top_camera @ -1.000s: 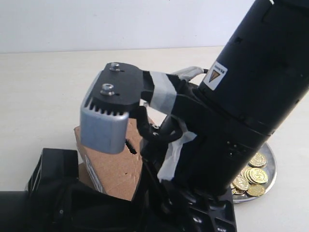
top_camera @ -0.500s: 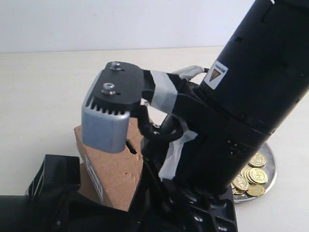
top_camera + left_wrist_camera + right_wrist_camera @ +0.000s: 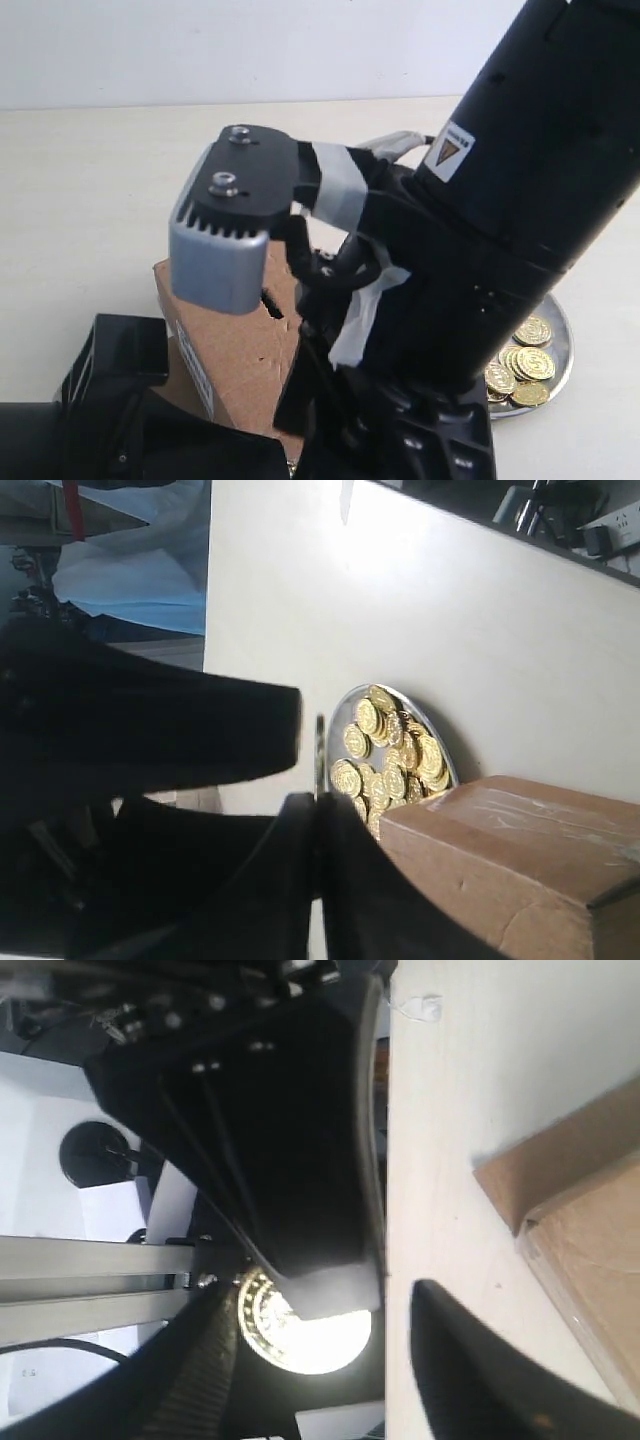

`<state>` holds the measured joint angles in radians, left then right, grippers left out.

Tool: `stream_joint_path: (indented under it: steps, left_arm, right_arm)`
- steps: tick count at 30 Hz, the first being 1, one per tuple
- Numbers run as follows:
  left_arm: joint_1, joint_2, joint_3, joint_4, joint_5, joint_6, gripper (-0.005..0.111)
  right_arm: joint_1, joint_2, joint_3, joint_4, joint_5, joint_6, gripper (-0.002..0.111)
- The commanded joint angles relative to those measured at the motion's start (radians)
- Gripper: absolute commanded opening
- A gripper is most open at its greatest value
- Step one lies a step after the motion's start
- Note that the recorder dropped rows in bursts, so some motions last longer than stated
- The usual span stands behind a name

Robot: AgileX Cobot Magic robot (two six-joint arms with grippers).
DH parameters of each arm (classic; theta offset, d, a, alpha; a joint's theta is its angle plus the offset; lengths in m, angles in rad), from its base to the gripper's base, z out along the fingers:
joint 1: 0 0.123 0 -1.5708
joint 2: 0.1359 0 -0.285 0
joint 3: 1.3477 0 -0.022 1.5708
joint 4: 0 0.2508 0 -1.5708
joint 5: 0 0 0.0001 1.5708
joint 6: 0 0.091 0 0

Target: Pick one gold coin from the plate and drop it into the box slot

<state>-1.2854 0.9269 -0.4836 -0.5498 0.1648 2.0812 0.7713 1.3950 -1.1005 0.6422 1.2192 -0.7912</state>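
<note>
The left pincer point(image 3: 318, 805) has its two black fingers pressed together. A thin upright sliver stands out of their tips, and it seems to be a coin point(image 3: 320, 750) seen edge-on, though the wrist view is too dark to be sure. Gripped low with most of its disc standing free, the coin can go edge first into a narrow opening without the fingers fouling the cardboard.

The box point(image 3: 235, 345) stands on the pale surface point(image 3: 90, 190) with its broad brown face up. The slot point(image 3: 270, 303) is a short ragged slit in that face, so a coin need only be let go above it. The plate point(image 3: 566, 340) sits near the box on the robot's right. That makes the carry short, and its shallow rim keeps the heap of coins point(image 3: 525, 362) from sliding off.

In the left wrist view the held coin hangs off the box's near corner, with the plate beyond it, so it is not yet over the slot. I judge the pick done and the carry to the slit under way.

The right pincer point(image 3: 325, 1295) is spread, and the coin held by the left pincer stands between its fingers. In the exterior view that arm's bulk fills the frame's right and middle and hides the box's right part, while the left pincer shows at the lower left. Its wrist camera housing covers the box's far edge just behind the slot.
</note>
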Motion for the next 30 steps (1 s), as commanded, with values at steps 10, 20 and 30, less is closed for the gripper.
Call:
stream_joint_path:
  steps: [10, 20, 30]
  left_arm:
    - [0.177, 0.044, -0.023, 0.026, -0.014, -0.186, 0.0]
    - [0.431, 0.397, -0.327, 0.345, 0.304, -0.199, 0.0]
    - [0.474, 0.619, -0.573, 0.498, 0.601, -0.258, 0.0]
  right_arm:
    - [0.003, -0.389, -0.115, -0.84, 0.002, 0.636, 0.066]
    - [0.003, -0.743, -0.066, -0.795, 0.002, 0.761, 0.062]
    - [0.003, -0.954, 0.136, -0.799, 0.002, 0.761, 0.062]
